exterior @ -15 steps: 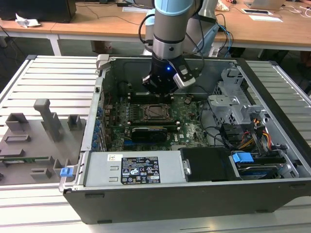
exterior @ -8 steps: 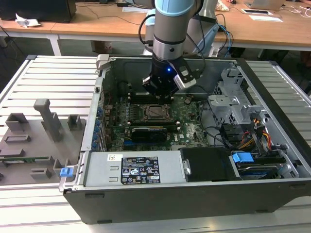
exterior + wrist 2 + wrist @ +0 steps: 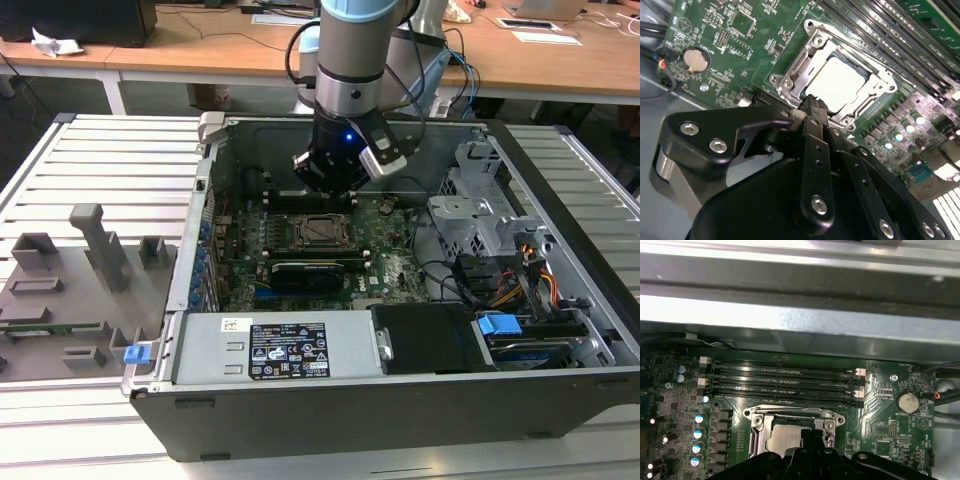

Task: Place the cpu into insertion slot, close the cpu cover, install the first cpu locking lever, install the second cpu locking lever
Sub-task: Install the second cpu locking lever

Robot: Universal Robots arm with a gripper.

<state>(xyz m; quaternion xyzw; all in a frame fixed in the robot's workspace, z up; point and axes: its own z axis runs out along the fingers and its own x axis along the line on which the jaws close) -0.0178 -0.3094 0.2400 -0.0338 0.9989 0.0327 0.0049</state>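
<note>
1. Exterior view showed the gripper [image 3: 330, 185] low inside the open case [image 3: 560, 190], hanging just above the far edge of the socket [image 3: 320, 231] on the green board [image 3: 390, 250].
2. In both wrist views the cpu [image 3: 840, 82] lay flat in the socket, its pale metal top showing through the window of the cover [image 3: 875, 80], which was folded down around it.
3. Fingers [image 3: 812, 107] looked pressed together with nothing between them, their joined tip directly over the cover's near rim and close to it; whether it touched, I could not tell.
4. The socket therefore lay straight below and slightly ahead of the tip, not off to one side.
5. First wrist view put the memory slots [image 3: 782, 380] beyond the socket, running parallel to its far edge.
6. Neither lever was clear enough to judge.
</note>
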